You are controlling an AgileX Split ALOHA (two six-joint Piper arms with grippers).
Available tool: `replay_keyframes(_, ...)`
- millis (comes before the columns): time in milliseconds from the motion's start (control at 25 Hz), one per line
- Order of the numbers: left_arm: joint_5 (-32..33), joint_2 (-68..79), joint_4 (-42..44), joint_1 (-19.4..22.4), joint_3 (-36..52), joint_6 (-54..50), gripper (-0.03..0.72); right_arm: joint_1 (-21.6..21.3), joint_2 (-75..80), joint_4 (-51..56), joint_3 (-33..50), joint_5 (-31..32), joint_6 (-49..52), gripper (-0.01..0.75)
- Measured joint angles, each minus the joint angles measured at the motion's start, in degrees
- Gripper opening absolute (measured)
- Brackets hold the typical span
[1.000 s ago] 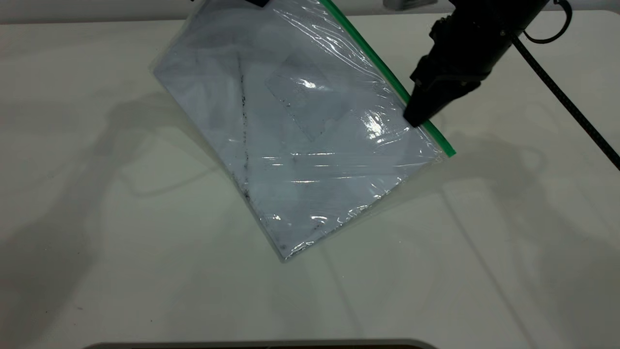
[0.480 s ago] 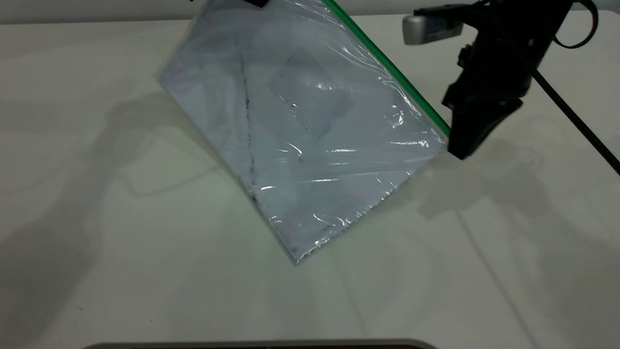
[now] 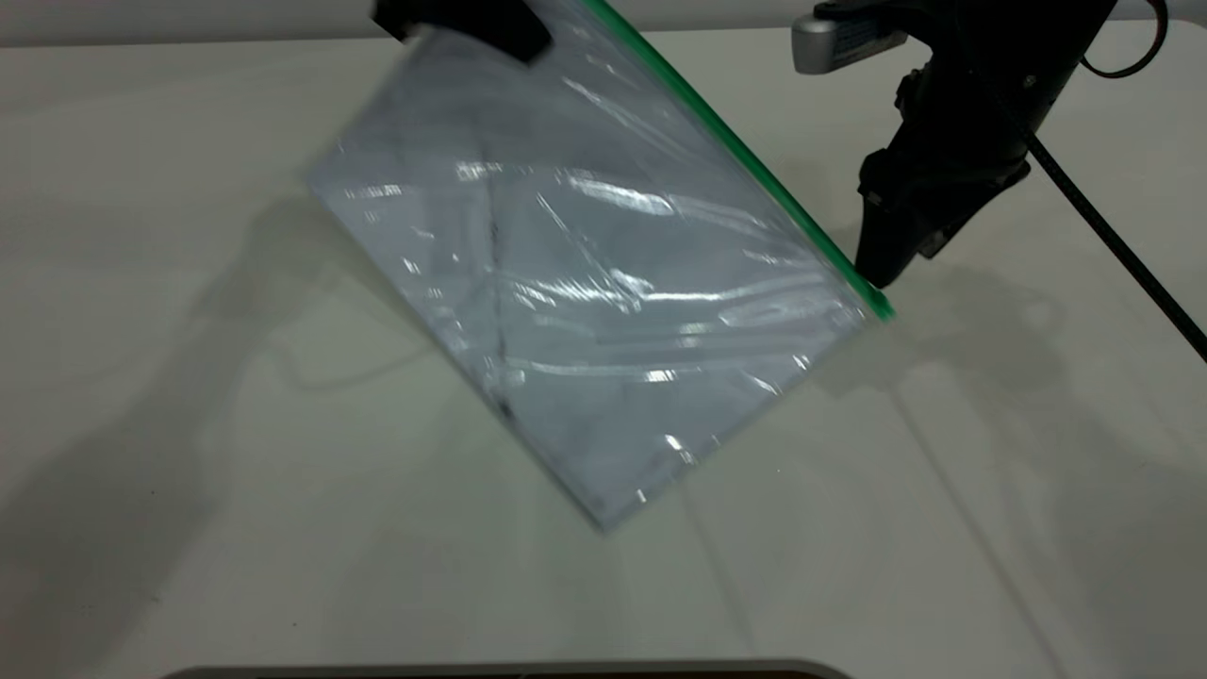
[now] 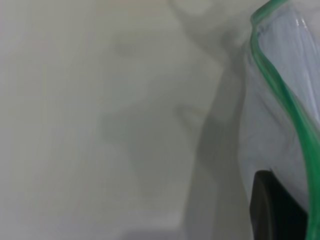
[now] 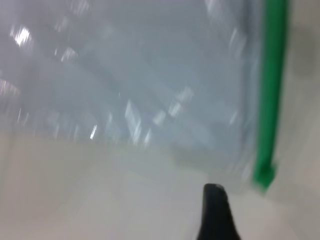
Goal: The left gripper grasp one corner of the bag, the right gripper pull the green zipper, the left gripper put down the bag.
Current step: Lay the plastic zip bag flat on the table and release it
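Observation:
The bag (image 3: 585, 283), clear with white paper and a dark smudge line, hangs tilted over the table. My left gripper (image 3: 464, 23) is shut on the bag's upper corner at the top edge of the exterior view. In the left wrist view one of its black fingers (image 4: 274, 207) lies against the plastic beside the green zipper (image 4: 280, 90). The green zipper (image 3: 745, 160) runs down to the bag's lower right corner. My right gripper (image 3: 873, 277) is beside that end of the strip. In the right wrist view its black tip (image 5: 216, 212) stands apart from the green slider tab (image 5: 263, 175).
The white table (image 3: 236, 490) lies under the bag, whose lowest corner (image 3: 608, 519) is near or on it. The right arm's black cable (image 3: 1122, 255) runs off to the right. A dark edge (image 3: 509, 671) lies along the table's front.
My right gripper slid down the green strip to its lower end and now sits beside it. The left gripper came down into view and the bag swung flatter and lower.

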Motion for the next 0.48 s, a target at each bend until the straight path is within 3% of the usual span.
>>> replay_keyframes(120, -1.3, 1.0, 0.1, -0.8, 0.0, -3.6, 0.154, 0.0, 0.0, 0.1, 0.0, -1.5, 0.0, 0.591)
replay_keyframes(400, -9.3, 1.0, 3.5, -0.9, 0.0, -14.9, 0.521, 0.0, -0.4, 0.3, -1.3, -2.7, 0.0, 0.584)
replay_keyframes(480, -12.3, 0.1, 5.9, -0.9, 0.0, -21.1, 0.596, 0.0, -1.6, -0.5, -3.2, -1.5, 0.0, 0.584)
